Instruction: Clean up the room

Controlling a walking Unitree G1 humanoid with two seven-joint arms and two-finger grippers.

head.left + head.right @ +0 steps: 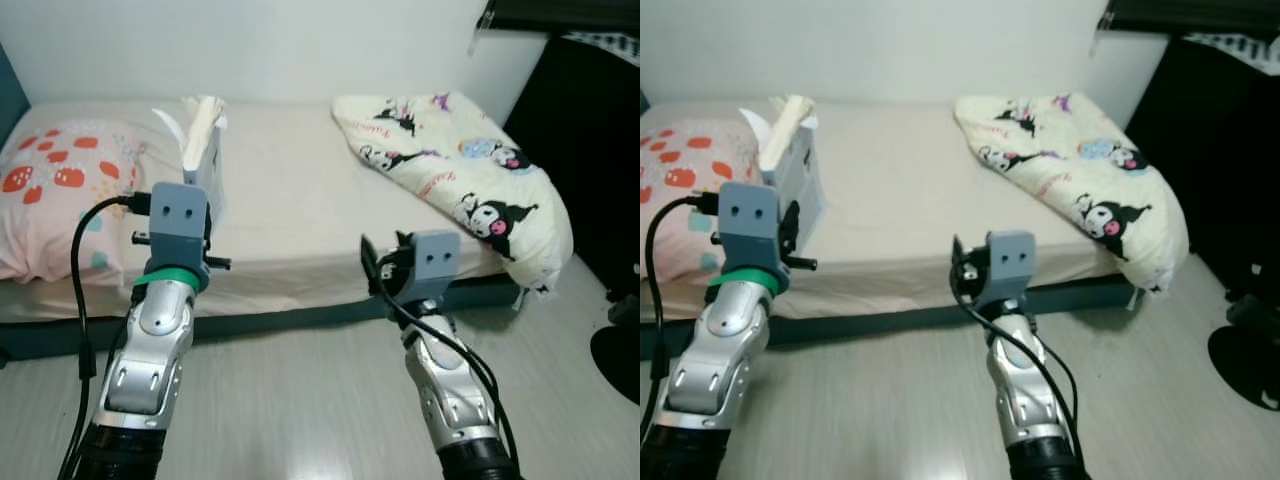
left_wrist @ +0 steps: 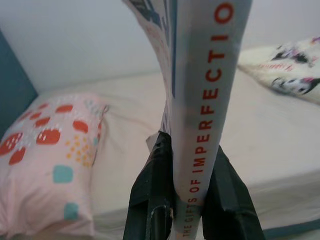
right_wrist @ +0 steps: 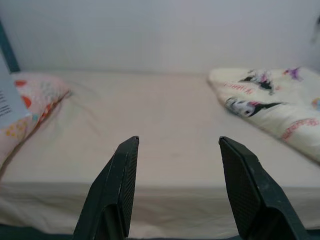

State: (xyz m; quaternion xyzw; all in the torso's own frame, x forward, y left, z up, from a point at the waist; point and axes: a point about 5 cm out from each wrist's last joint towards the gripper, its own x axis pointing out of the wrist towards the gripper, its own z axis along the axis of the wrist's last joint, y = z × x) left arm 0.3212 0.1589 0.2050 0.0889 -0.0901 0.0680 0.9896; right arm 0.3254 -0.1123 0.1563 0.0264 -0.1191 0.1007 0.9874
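left hand (image 2: 187, 200) clenched on book (image 2: 205, 100), held upright by its spine above bed (image 1: 300, 200) edge | right hand (image 3: 175, 190) released, empty, raised before bed | pillow (image 1: 60, 190) and folded blanket (image 1: 470, 180) lying on bed | progress: book lifted, not yet put away; most tidying seemingly left

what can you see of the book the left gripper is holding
The book is a thin paperback, pale grey-blue, with red spine lettering that reads "the gifts of imperfection", partly cut off. It stands upright, spine toward the wrist camera, pinched between the left gripper's two black fingers, with cream pages fanning open at the top. It is held above the bed's near edge.
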